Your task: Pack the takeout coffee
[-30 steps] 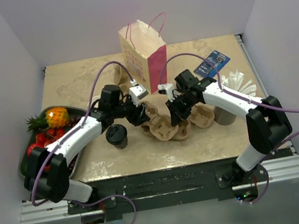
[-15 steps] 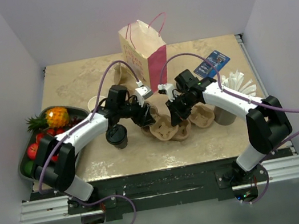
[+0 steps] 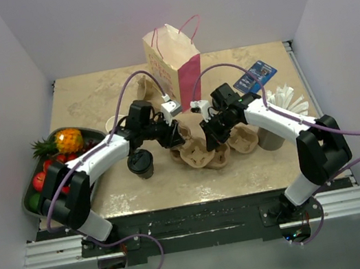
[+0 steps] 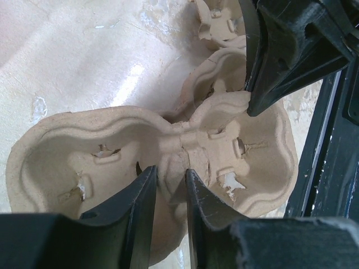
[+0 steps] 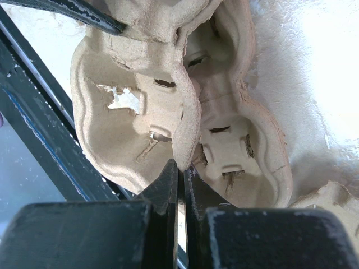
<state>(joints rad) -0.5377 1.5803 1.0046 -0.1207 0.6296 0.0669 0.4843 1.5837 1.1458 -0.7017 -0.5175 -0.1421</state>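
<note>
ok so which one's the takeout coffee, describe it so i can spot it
Start at the fruit tray on the left. Just right of it, before the brown pulp carriers, stands the takeout coffee: the only upright cup with a black lid.

The coffee point(image 3: 140, 162) is topped in black. The carriers point(image 3: 201, 153) are coloured plain tan. The bag point(image 3: 166, 66) is coloured cream, with a pink side and handles. The surface point(image 3: 90, 98) is marbled beige. Left of the bag, fruit point(image 3: 68, 139) is coloured orange and red.
</note>
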